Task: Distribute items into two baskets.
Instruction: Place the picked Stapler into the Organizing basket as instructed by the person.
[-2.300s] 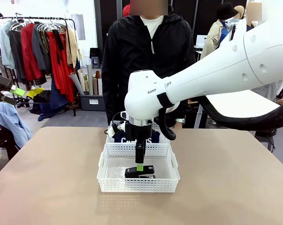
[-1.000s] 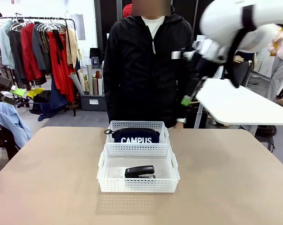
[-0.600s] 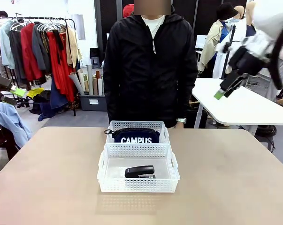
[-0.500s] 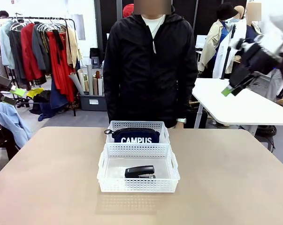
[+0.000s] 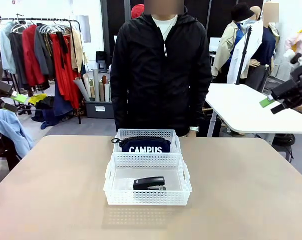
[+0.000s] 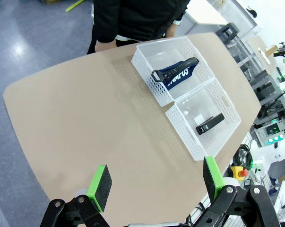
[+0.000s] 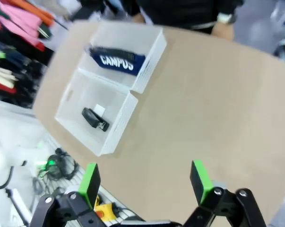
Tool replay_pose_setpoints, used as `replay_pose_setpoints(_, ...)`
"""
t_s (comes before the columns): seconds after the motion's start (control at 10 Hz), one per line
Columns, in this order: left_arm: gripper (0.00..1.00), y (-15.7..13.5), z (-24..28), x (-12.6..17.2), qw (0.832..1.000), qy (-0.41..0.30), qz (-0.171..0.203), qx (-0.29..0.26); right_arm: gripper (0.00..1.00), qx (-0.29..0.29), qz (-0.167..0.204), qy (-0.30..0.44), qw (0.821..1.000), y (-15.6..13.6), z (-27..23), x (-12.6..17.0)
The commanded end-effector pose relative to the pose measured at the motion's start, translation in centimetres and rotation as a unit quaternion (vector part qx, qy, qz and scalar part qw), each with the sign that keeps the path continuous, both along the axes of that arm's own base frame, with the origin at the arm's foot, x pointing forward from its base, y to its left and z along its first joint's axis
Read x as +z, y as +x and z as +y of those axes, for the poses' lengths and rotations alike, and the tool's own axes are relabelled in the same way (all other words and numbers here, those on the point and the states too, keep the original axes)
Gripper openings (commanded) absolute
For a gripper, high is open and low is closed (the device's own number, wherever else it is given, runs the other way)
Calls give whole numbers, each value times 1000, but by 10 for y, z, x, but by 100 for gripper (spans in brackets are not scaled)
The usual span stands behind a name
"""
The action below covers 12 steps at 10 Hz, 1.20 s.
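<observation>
Two white mesh baskets stand end to end at the table's middle. The far basket point(image 5: 173, 146) holds the navy CAMPUS pouch point(image 5: 145, 148). In the near, larger basket point(image 5: 187, 189) lies the black stapler point(image 5: 149, 183). My right gripper point(image 5: 273, 104) hangs open and empty at the far right, high above and beyond the table. In its wrist view the right gripper point(image 7: 144, 180) looks down on the pouch point(image 7: 116, 60) and stapler point(image 7: 95, 119). My left gripper point(image 6: 155, 177) is open and empty, high over the table, with the pouch point(image 6: 175, 75) and stapler point(image 6: 210, 124) well ahead of it.
A person in a black jacket point(image 5: 161, 65) stands at the far edge, right behind the baskets. A white table point(image 5: 251, 112) stands at the back right and a clothes rack point(image 5: 45, 55) at the back left. Bare tabletop point(image 5: 50, 190) lies on both sides of the baskets.
My right arm has swung away from the baskets, rightward and up toward the picture's right edge. The stapler stays in the near basket, the pouch in the far one.
</observation>
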<state>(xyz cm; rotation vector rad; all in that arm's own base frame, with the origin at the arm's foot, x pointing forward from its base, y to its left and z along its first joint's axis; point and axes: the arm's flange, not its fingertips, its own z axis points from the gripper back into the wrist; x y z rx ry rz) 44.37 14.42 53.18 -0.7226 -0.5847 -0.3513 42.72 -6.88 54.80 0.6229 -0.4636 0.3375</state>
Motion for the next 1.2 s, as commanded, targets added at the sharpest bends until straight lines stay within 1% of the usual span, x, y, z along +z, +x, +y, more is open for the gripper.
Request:
replay_pose_setpoints(0.0,100,0,-2,2,1000,-8,-1,2,100,2,-34,33,999,-18,-1,-10)
replay_pose_setpoints(0.2,100,0,-2,2,1000,-8,-1,2,100,-12,-67,64,996,-35,-15,-12)
replay_pose_setpoints(0.3,100,0,-2,2,1000,-8,-1,2,100,-30,-74,77,994,-41,-22,-13)
replay_pose_setpoints(0.4,100,0,-2,2,1000,-8,-1,2,100,-26,-75,51,996,-39,-16,-11)
replay_pose_setpoints(0.5,100,0,-2,2,1000,-8,-1,2,100,-20,-39,57,997,-32,-17,-7)
replay_pose_setpoints(1.1,100,0,-2,2,1000,-8,-1,2,100,-20,-39,57,997,-32,-17,-7)
